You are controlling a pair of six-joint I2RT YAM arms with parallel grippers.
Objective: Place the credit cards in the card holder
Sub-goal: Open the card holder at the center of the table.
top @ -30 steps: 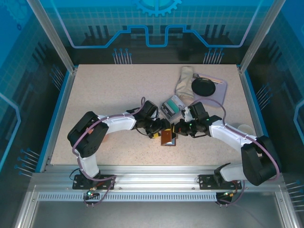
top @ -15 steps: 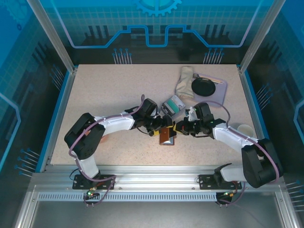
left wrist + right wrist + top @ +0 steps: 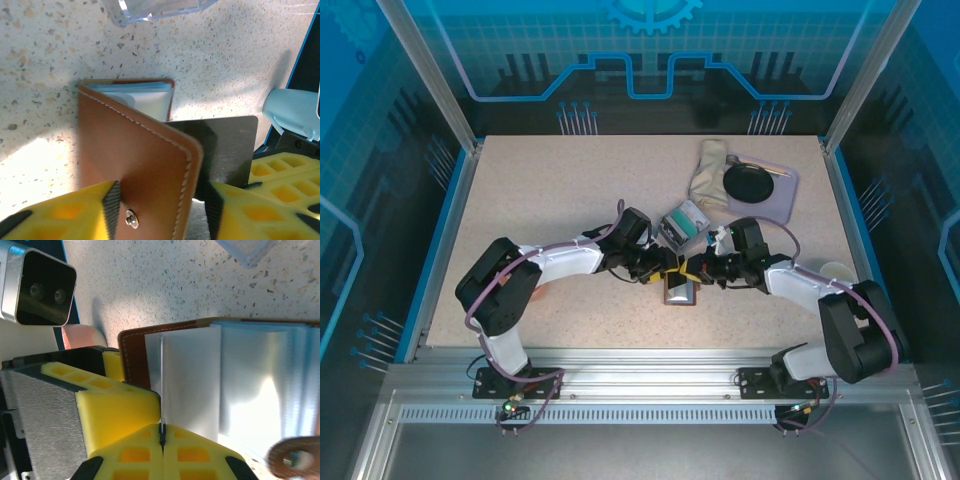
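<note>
Right hand [image 3: 161,427] is closed on a thin grey card [image 3: 225,145] at the open brown wallet [image 3: 135,160], whose cover stands between the fingers of the left hand [image 3: 162,202], grip uncertain.

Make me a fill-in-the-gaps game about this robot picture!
1. The card holder is made of ___ leather.
2. The fingers of the left hand are coloured ___.
3. The round black dish sits on a ___ tray.
4. The right hand is ___, not open.

Missing words: brown, yellow, purple, shut.
</note>
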